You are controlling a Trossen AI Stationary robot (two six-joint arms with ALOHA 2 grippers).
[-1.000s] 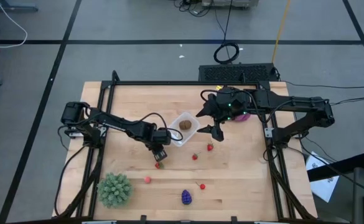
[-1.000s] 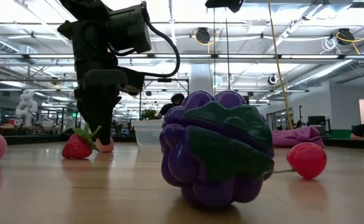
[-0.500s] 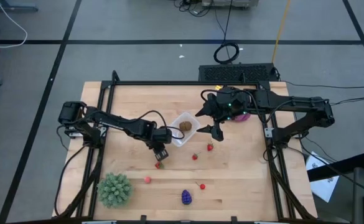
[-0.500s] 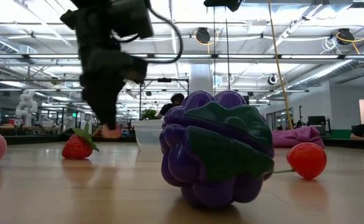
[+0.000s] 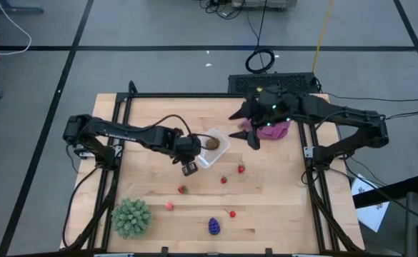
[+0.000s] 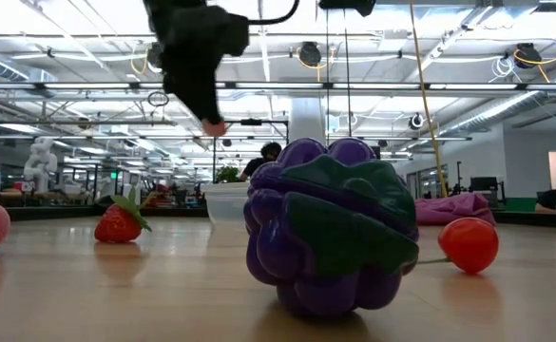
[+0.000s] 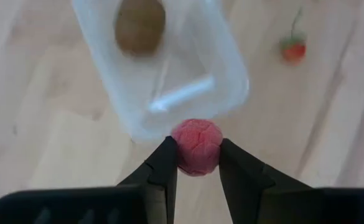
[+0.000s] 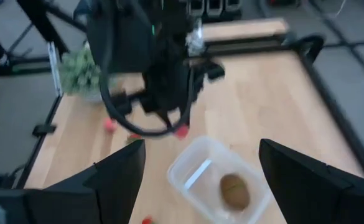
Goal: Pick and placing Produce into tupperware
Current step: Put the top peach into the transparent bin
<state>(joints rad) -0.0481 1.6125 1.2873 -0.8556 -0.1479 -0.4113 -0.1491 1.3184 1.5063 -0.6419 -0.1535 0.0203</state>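
Pink, the small berry [image 7: 196, 147] sits clamped between the two dark fingers [image 7: 162, 173] of the left gripper [image 5: 188, 167]. In the high view this gripper is a little left of the frame's centre, just beside the lower left edge of the tub [image 5: 212, 148]. In the low view it hangs in the upper left part of the frame, clear above the table [image 5: 280, 200], with the berry at its tip [image 6: 215, 127].

The clear tub stands at the centre of the high view, and the brown oval [image 5: 212, 143] lies inside it. In the left wrist view the oval [image 7: 139, 25] is in the far part of the tub [image 7: 163, 74], and the held berry is at the near rim, outside the wall.

The right gripper [image 5: 250, 131] is in the upper middle of the high view, right of the tub and just beside the purple cloth [image 5: 274, 130]. Its fingers stand wide apart and hold nothing; in the right wrist view the tub [image 8: 222, 180] shows between them, lower down.

More fruit lies on the wood in the lower middle of the high view: a strawberry [image 5: 182, 189], a pink piece [image 5: 169, 206], three small red pieces [image 5: 224, 180] [image 5: 241, 169] [image 5: 231, 213], and the grape bunch [image 5: 214, 226] near the bottom edge. The green spiky plant [image 5: 131, 217] is at the lower left.
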